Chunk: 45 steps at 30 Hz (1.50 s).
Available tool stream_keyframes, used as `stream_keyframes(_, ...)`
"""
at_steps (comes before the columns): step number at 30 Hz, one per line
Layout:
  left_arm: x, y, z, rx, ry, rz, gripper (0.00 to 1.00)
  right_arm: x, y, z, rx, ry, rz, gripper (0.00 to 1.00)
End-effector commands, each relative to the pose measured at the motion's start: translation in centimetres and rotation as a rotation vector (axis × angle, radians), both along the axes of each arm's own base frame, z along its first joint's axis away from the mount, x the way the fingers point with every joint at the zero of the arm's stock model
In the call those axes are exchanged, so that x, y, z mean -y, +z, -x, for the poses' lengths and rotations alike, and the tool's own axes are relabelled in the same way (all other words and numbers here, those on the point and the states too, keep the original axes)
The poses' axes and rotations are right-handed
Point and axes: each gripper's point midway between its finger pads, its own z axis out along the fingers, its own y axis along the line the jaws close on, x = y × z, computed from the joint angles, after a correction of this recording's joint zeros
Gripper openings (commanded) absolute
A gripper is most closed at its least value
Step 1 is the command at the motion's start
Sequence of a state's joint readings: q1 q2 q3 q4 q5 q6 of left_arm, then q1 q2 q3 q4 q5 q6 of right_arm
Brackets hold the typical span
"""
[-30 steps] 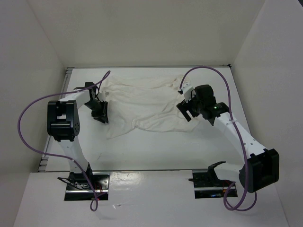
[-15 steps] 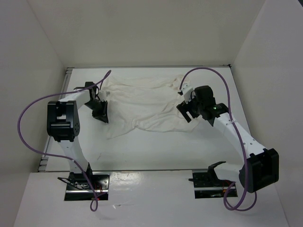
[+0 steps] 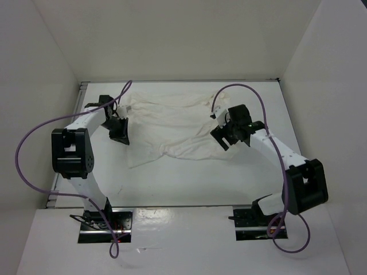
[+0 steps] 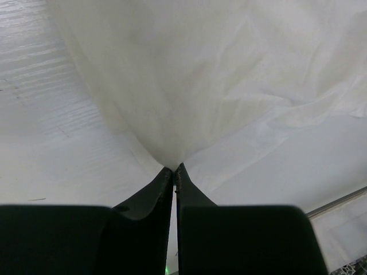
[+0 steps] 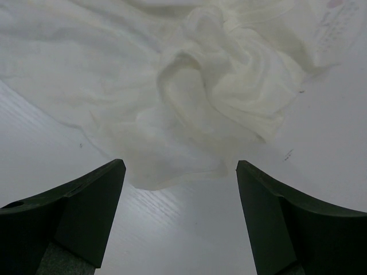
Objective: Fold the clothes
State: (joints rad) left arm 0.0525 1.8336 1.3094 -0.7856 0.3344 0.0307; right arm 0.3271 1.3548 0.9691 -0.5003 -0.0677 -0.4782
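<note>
White clothes [image 3: 172, 129] lie wrinkled across the far part of the table [image 3: 189, 183].
We see the left gripper [image 4: 174, 170] pressed together on the garment's left edge, with cloth tenting up into its tips. The right gripper [image 5: 180, 166] hangs spread wide above the bunched right edge, holding nothing.

The left gripper [image 4: 174, 169] pinched the clothes [image 4: 229, 86], jaws together. The right gripper [image 5: 180, 172] hovered low, jaws spread wide.
</note>
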Motion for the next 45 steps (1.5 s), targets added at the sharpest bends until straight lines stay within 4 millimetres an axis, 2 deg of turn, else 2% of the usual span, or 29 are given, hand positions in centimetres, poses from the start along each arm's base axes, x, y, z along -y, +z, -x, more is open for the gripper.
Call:
stream_keyframes(1,-0.4,2.0,0.1,0.055,-0.026,-0.021,0.10,-0.4,-1.0,-2.2,0.019,0.014,0.020,0.86)
stream_keyframes(3,-0.5,2.6,0.0,0.075,-0.023,-0.032,0.10,-0.4,-1.2,-3.1,0.023,0.016,0.034,0.83)
stream_keyframes(4,-0.7,2.5,0.0,0.074,-0.021,-0.044,0.10,-0.4,-2.4,-3.1,-0.009,0.016,0.045,0.79)
stream_keyframes(7,-1.1,3.1,0.2,0.087,-0.024,-0.067,0.10,-0.9,-3.1,-4.0,-0.025,0.024,0.040,0.74)
stream_keyframes(15,-1.5,3.8,0.5,0.093,-0.037,-0.090,0.10,-1.9,-1.8,-6.0,0.011,0.032,0.017,0.74)
stream_keyframes(22,-1.5,4.0,0.7,0.098,-0.054,-0.094,0.10,-2.3,-3.6,-6.7,-0.035,0.038,0.024,0.74)
stream_keyframes(31,-1.8,4.2,0.9,0.103,-0.068,-0.108,0.10,-4.5,-4.6,-7.1,-0.050,0.094,0.037,0.74)
stream_keyframes(35,-1.8,4.5,1.1,0.103,-0.068,-0.108,0.10,-4.8,-4.7,-7.8,-0.043,0.094,0.035,0.74)
stream_keyframes(37,-1.9,4.4,1.1,0.105,-0.075,-0.119,0.10,-5.0,-5.6,-7.6,-0.062,0.098,0.050,0.74)
stream_keyframes(38,-1.9,4.4,1.1,0.105,-0.075,-0.119,0.10,-5.1,-5.3,-7.9,-0.051,0.105,0.052,0.74)
stream_keyframes(43,-1.9,4.7,1.1,0.114,-0.074,-0.120,0.10,-4.9,-7.1,-7.9,-0.085,0.100,0.071,0.74)
stream_keyframes(45,-2.0,4.7,1.3,0.108,-0.083,-0.121,0.11,-5.0,-6.8,-8.1,-0.076,0.100,0.068,0.74)
